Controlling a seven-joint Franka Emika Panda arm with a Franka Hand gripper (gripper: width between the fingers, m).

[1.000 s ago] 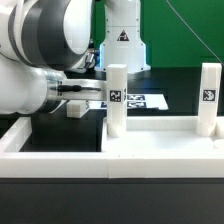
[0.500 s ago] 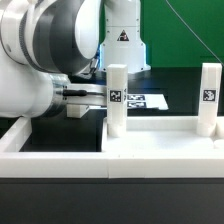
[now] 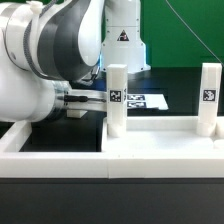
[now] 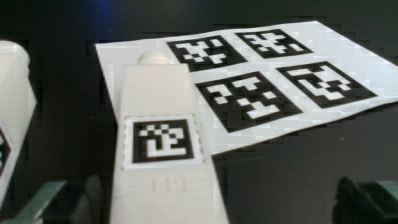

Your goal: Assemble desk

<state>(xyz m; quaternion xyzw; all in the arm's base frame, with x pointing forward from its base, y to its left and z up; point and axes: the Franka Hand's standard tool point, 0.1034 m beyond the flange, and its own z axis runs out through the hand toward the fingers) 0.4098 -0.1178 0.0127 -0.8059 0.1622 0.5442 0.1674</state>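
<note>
Two white leg posts stand upright on the desk tabletop, one near its left corner and one at its right, each with a tag. In the wrist view a third white leg post lies flat on the black table, tag up, pointing toward the marker board. My gripper is open and straddles this leg's near end. The left dark fingertip is close beside the leg; the right one stands well clear. In the exterior view the arm's bulk hides most of the gripper.
The long low white border wall runs across the front of the exterior view. Another white part lies beside the flat leg. The robot base stands behind the marker board.
The arm's upper links have shifted a little toward the exterior view's right and down. The gripper end stays low by the marker board, jaws still wide.
</note>
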